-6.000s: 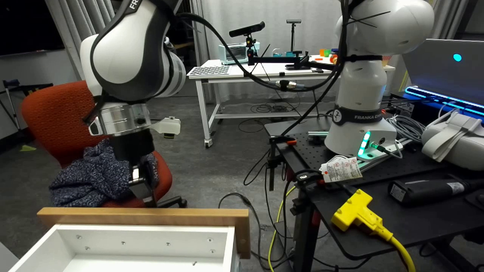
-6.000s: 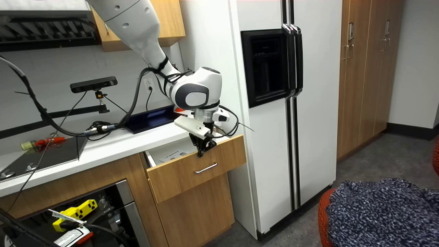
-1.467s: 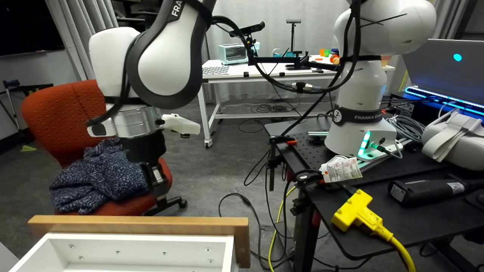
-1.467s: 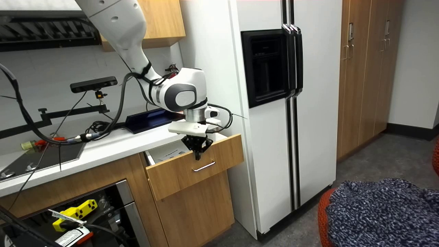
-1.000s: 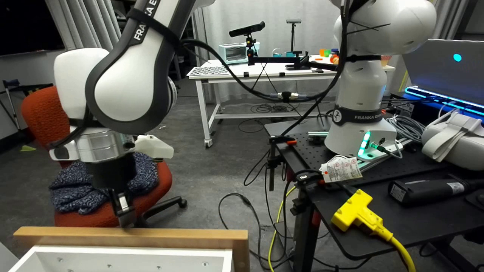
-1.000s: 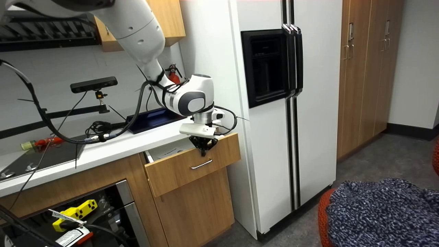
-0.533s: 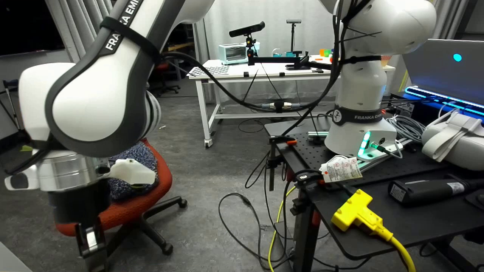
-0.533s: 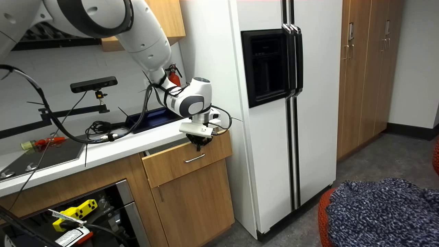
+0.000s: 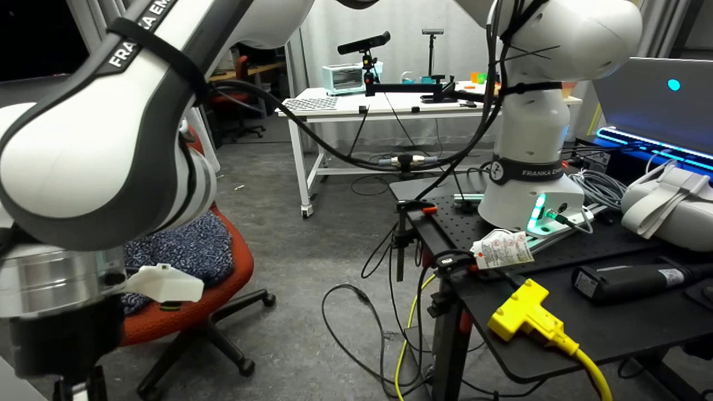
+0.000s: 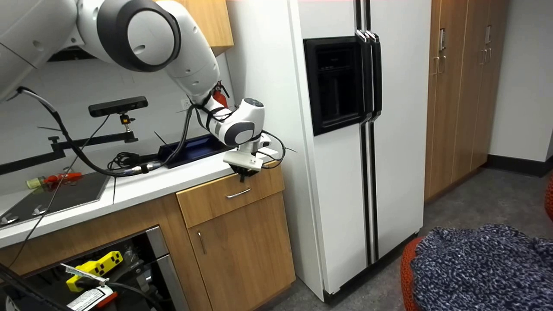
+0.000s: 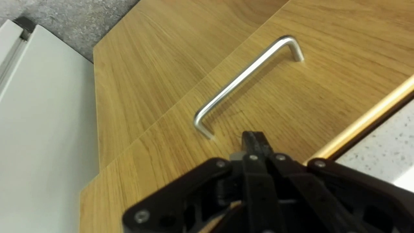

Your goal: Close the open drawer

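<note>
The drawer shows its wooden front [image 10: 203, 203] in an exterior view, about flush with the cabinet under the counter. Its white inside is hidden. The silver bar handle [image 10: 238, 193] is on the front; in the wrist view the handle [image 11: 242, 81] lies beyond my fingertips, apart from them. My gripper [image 11: 255, 139] is shut with its fingers together and nothing between them. Its tips are at the upper part of the drawer front [image 11: 307, 87], beside the handle; contact is hard to tell. In an exterior view my gripper [image 9: 81, 387] is cut off at the lower left.
The white counter [image 10: 147, 192] lies above the drawer, with a dark narrow gap below its edge in the wrist view. A white fridge [image 10: 337, 181] stands beside the cabinet. A red chair [image 9: 184, 317] with a sweater and a black table [image 9: 557, 356] with cables stand nearby.
The drawer stood open with its white inside showing; its front has moved back to the cabinet. My shut gripper has moved the same way against the front, and the drawer has left an exterior view.
</note>
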Tool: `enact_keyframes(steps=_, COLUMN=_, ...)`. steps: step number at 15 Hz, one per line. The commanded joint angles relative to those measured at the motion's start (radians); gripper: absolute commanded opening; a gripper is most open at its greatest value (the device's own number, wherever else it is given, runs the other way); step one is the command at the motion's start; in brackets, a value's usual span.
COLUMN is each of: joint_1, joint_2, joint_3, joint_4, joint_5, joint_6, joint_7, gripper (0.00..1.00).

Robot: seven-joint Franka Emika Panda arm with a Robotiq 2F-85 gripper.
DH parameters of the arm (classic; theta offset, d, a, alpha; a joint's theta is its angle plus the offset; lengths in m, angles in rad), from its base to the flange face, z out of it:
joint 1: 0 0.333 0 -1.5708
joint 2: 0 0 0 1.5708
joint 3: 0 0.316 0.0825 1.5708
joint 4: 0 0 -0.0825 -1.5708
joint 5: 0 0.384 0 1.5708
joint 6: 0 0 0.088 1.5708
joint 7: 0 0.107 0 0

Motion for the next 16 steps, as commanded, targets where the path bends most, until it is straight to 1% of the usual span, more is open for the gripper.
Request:
enact_keyframes(steps=1, joint_1=-0.018, joint_2=0.065, joint_3=0.047, joint_4=0.092, joint_5=0.039, joint_6=-0.055, joint_7=-0.065, gripper=0.0)
enact_keyframes(steps=6, joint_1=-0.014, joint_2=0.085, joint_3=0.045, joint_4=0.133, joint_5=0.056, joint_6=-0.095, joint_7=-0.088, gripper=0.0)
enact_keyframes(steps=10, joint_1=-0.01, joint_2=0.063, joint_3=0.028, joint_4=0.125, joint_5=0.053, joint_6=-0.101, joint_7=-0.088, gripper=0.0)
enact_keyframes(steps=16, joint_1=0.02, joint_2=-0.035, joint_3=-0.063, joint_4=0.049, joint_5=-0.02, joint_6=-0.142, joint_7=-0.065, gripper=0.0)
